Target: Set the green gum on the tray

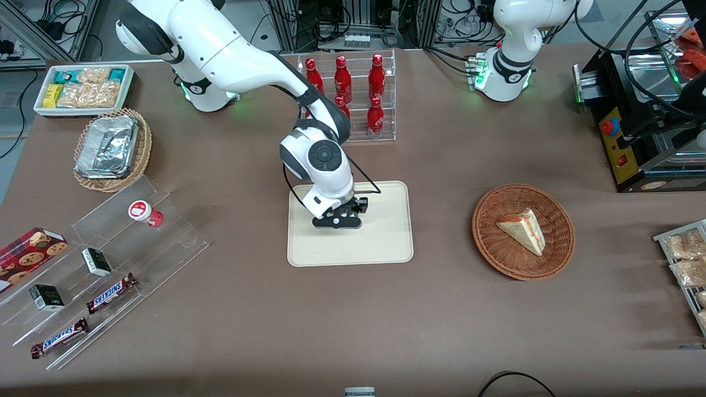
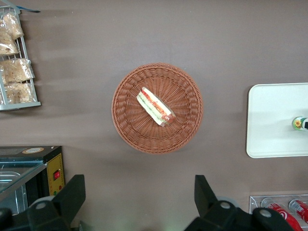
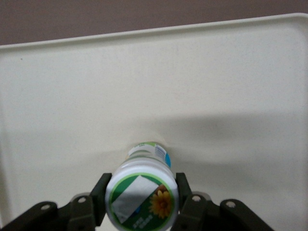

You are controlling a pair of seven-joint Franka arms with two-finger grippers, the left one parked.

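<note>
My right gripper is low over the cream tray, at the part of it toward the working arm's end. In the right wrist view the gripper is shut on the green gum; a dark finger presses each side of its green-and-white lid. The bottle stands upright with its base on or just above the tray's surface. In the front view the gum is hidden under the hand. The left wrist view shows the gum at the picture's edge, over the tray.
A wicker basket with a sandwich lies toward the parked arm's end. A clear rack of red bottles stands farther from the camera than the tray. A red-lidded bottle sits on an acrylic stand with snack bars. A foil tray lies in a round basket.
</note>
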